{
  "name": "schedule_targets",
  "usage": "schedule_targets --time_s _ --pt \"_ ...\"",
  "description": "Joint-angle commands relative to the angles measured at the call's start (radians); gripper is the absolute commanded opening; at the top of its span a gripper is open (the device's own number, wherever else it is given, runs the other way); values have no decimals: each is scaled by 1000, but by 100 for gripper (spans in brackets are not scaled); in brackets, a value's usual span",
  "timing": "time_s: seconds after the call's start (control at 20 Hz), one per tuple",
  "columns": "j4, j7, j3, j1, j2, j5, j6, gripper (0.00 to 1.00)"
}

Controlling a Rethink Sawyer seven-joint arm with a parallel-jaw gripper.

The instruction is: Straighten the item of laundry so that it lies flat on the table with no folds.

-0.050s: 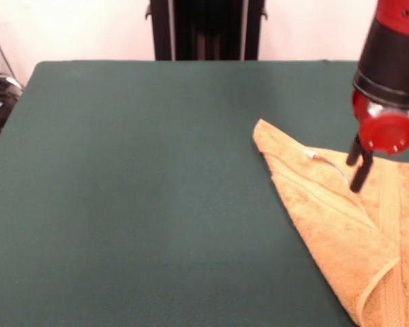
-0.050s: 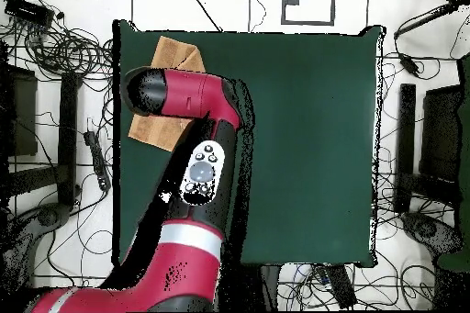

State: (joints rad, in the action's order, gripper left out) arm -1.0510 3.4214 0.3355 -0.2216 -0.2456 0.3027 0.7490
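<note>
Towel [image 1: 347, 231] lies folded over itself on the green desk [image 1: 136, 191], at one corner. Tool [image 1: 358, 170] hangs just above the towel, thin fingers fully open, holding nothing.

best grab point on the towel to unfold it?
Probably the pointed corner of the folded-over layer on the towel, near the small tag. It lies on top with a free edge. Come straight down from above; the tool hangs just beside it, then pull toward open table.
</note>
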Motion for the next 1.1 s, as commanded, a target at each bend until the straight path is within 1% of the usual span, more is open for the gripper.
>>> schedule_targets --time_s 0.05,0.1,0.15,0.25,0.35,0.4,0.45,0.5,0.55,0.65,0.7,0.8,0.85,0.9,1.0,1.1 --pt "83 -367 -234 75 68 -92 -33 100" --pt "100 -411 -251 88 71 -121 -30 100" --pt "114 -429 -251 95 72 -146 -21 100" --pt "137 -481 -280 117 76 -190 -17 100" --pt "179 -606 -316 143 77 -261 -8 100" --pt "179 -668 -337 156 60 -290 -4 100" --pt "165 -690 -353 159 43 -306 -8 100" --pt "127 -715 -390 173 14 -307 -23 100" --pt "105 -704 -406 170 1 -312 -36 100" --pt "92 -652 -404 158 -1 -325 -54 100" --pt "101 -599 -389 143 11 -330 -65 100" --pt "134 -437 -334 96 43 -316 -69 100" --pt "147 -398 -317 84 49 -309 -57 100" --pt "171 -291 -271 52 61 -292 -41 100" --pt "192 -277 -282 40 62 -270 -11 100" --pt "201 -338 -317 42 55 -261 13 100"
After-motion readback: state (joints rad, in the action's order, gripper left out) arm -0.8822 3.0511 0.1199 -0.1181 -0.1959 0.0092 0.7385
